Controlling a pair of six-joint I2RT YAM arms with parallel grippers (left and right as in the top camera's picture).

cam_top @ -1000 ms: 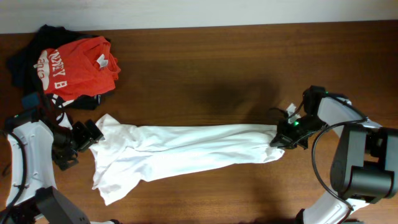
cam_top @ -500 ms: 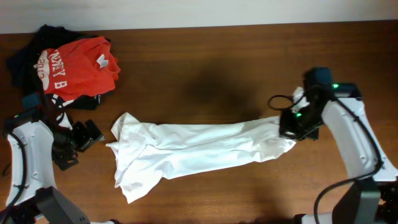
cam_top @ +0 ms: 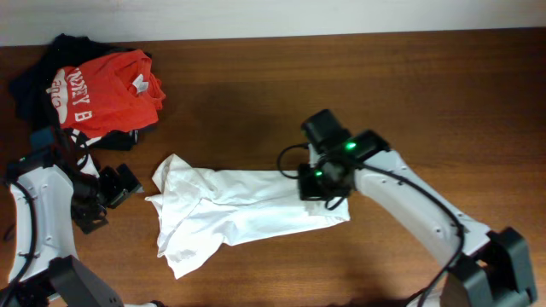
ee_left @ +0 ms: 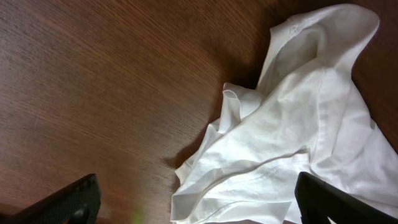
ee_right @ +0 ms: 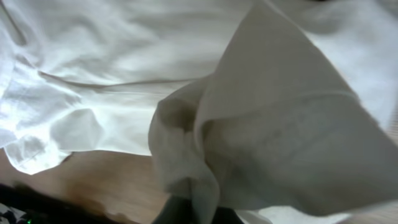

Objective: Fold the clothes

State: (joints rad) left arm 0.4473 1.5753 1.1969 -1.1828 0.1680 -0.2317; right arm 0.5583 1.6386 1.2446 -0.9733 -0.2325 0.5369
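A white shirt [cam_top: 230,209] lies crumpled on the wooden table, left of centre. My right gripper [cam_top: 317,189] is shut on the shirt's right end and holds it over the middle of the garment; the pinched cloth fills the right wrist view [ee_right: 261,137]. My left gripper [cam_top: 115,188] is open and empty just left of the shirt's collar end. In the left wrist view the shirt [ee_left: 298,137] lies between and beyond the fingers [ee_left: 196,205].
A pile of clothes with a red printed T-shirt [cam_top: 107,85] on dark garments [cam_top: 34,85] sits at the back left corner. Bare wooden table [cam_top: 384,85] stretches to the right and back.
My right gripper has carried the shirt's right end far to the left, doubling the cloth over itself. The shirt's left end slid slightly right earlier. The left arm stayed still.
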